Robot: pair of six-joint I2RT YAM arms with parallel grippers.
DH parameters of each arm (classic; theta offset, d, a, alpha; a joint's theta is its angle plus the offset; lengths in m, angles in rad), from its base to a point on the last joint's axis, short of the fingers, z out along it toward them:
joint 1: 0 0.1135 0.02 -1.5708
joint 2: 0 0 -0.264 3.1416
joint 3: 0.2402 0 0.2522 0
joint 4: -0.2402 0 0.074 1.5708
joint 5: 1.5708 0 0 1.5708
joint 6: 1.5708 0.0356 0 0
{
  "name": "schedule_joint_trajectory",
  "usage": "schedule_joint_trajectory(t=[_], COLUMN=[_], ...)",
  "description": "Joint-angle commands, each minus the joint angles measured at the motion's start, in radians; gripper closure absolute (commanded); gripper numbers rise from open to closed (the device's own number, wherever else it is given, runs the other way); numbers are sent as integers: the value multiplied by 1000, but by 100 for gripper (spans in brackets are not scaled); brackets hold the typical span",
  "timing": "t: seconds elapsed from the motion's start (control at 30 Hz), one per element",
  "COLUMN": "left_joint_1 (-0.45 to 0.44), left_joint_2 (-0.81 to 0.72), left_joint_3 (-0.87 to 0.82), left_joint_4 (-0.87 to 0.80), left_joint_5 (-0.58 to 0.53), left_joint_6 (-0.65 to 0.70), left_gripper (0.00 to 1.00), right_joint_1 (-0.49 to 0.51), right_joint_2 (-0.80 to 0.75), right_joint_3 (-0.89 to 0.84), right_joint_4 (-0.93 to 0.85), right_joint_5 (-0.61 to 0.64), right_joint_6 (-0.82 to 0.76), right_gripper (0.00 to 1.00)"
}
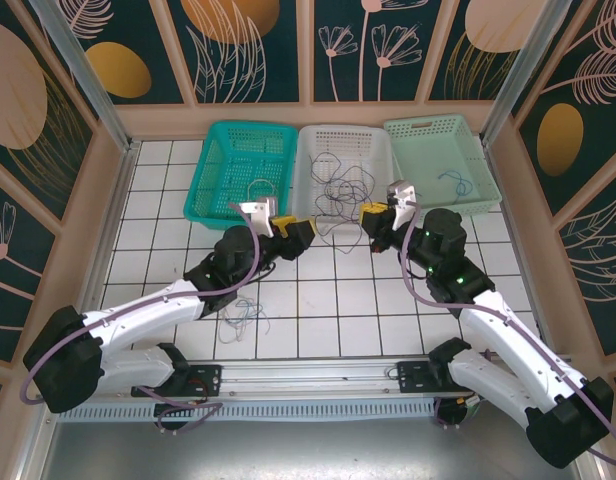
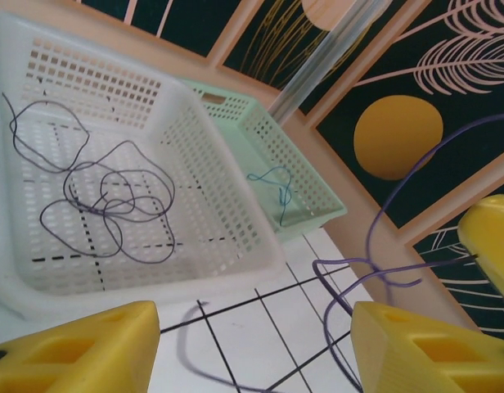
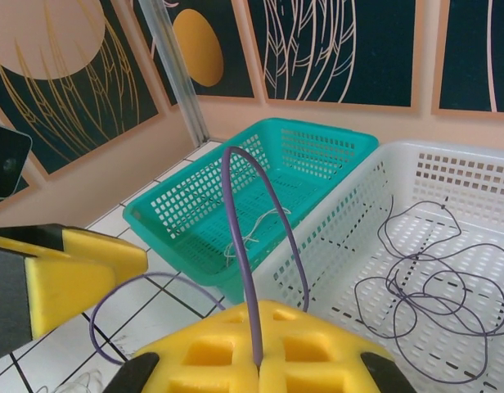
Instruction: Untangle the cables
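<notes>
Kim: Right gripper (image 3: 260, 332), state?
Ravi: Clenched. Yellow fingers pressed together, dark violet cable (image 3: 238, 246) pinched in the seam between them. It arches up out of the fingers and comes down again behind them.
Kim: Left gripper (image 2: 256, 332)?
Ravi: Released. Fingers stand wide apart. A loop of the same violet cable hangs in the gap, close to one finger, not pinched. Contact with that finger: cannot tell.
Kim: Position of the two?
Ravi: Tips facing each other, near one another, above the far half of the tiled table (image 1: 338, 300), just in front of the white basket (image 2: 199, 155).
Kim: Other cables?
Ravi: Dark tangle (image 2: 113, 196) lies in loose loops on the white basket's floor. That basket is the middle one of three set side by side along the table's far edge. Blue cable (image 2: 272, 176), one small curl, in the mint basket (image 2: 313, 192) toward the far right corner. Pale cables (image 3: 252, 233) in the teal basket (image 3: 334, 143) toward the far left corner. More pale loops (image 1: 243, 315) lie on the bare tiles nearer the near edge, just beside the left arm (image 1: 148, 305), well apart from the baskets.
</notes>
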Motion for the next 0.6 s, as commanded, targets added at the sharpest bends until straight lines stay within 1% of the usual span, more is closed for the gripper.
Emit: schedule_joint_trajectory(t=[0.0,0.1,0.17,0.2,0.27,0.33,0.43,0.53,0.57], left_joint_1=[3,3,3,3,3,7,18,29,29], left_joint_2=[7,-10,-38,-61,-106,-150,-187,-170,-157], left_joint_3=[15,-12,-37,-46,-58,-57,-15,56,73], left_joint_4=[21,32,32,19,-16,-58,-128,-198,-203], left_joint_5=[12,-5,-52,-86,-145,-167,-136,-73,-33], left_joint_6=[2,-24,-27,-24,1,59,168,247,274], left_gripper=[35,35,34,31,27,25,23,24,24], right_joint_1=[-2,-2,-2,-2,-2,-2,-2,-3,-2], right_joint_2=[-17,-24,-23,-22,-15,-9,1,11,13], right_joint_3=[14,9,10,12,22,35,51,59,60], right_joint_4=[0,5,-2,-8,-33,-59,-92,-107,-107], right_joint_5=[4,5,6,9,12,6,-17,-47,-55], right_joint_6=[-21,-25,-29,-33,-40,-54,-72,-81,-80], right_gripper=[100,100,100,100,100,100,100,100,100])
